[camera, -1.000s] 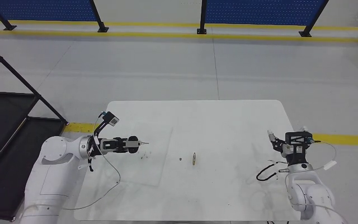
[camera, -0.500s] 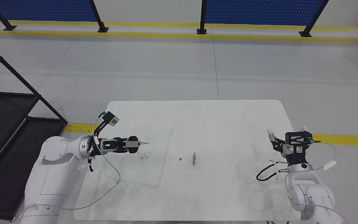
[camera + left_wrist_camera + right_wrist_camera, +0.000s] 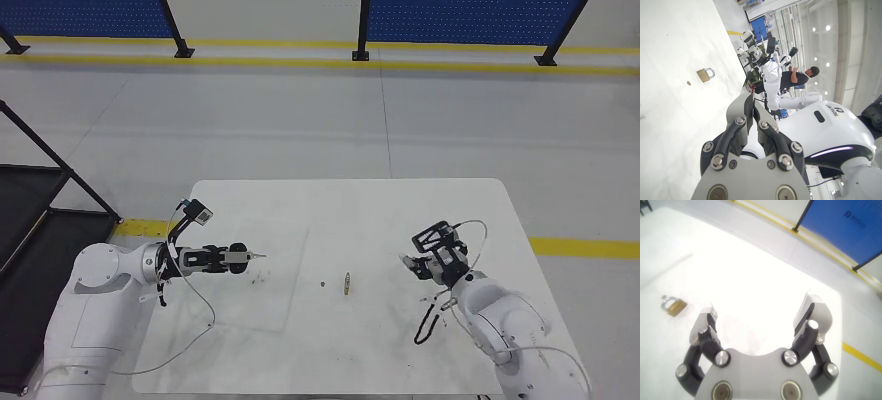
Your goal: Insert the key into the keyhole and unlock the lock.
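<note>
Here the padlock [image 3: 346, 283] lies between both arms, nearer the right gripper [image 3: 761, 308], fingers spread wide and empty; the left gripper [image 3: 753, 99] is pinched closed, whether on the key I cannot tell

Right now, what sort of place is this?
Probably a robotics test hall or factory floor: blue mesh barrier panels, yellow painted floor lines, and a person in black standing beyond the white table.

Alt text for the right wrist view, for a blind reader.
The open right hand hangs over a white table. A brass padlock lies flat on it, apart from the hand.
</note>
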Tool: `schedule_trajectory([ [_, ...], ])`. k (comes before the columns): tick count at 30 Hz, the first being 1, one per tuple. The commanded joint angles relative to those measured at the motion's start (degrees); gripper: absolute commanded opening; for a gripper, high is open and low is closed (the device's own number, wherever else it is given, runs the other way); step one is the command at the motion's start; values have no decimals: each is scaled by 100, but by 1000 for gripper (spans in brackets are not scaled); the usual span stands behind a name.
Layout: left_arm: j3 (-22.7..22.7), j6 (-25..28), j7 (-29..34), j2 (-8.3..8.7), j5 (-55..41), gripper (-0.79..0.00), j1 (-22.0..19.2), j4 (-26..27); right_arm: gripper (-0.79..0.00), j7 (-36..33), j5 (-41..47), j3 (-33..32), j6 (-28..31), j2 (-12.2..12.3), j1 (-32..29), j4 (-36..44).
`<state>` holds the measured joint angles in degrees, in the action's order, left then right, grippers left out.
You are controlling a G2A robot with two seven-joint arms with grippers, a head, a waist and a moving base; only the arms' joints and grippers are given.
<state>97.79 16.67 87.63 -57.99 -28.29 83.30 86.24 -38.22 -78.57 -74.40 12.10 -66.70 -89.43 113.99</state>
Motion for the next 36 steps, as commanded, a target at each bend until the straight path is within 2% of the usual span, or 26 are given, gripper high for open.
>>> schedule_trajectory([
  [1,0,0,0,0,0,-785,0,0,0,-839,263,197,-190,-31,58,81],
  [5,0,0,0,0,0,-785,0,0,0,-2061,998,567,-724,-120,331,223],
  [12,0,0,0,0,0,-785,0,0,0,-2821,1267,1176,-1432,-242,778,135],
  [16,0,0,0,0,0,-785,0,0,0,-2977,1404,1443,-1722,-318,1077,4],
  [32,0,0,0,0,0,-785,0,0,0,-2977,1404,1443,-1722,-318,1077,4],
  [36,0,0,0,0,0,-785,0,0,0,-3057,1784,1732,-1451,-375,1312,-28],
])
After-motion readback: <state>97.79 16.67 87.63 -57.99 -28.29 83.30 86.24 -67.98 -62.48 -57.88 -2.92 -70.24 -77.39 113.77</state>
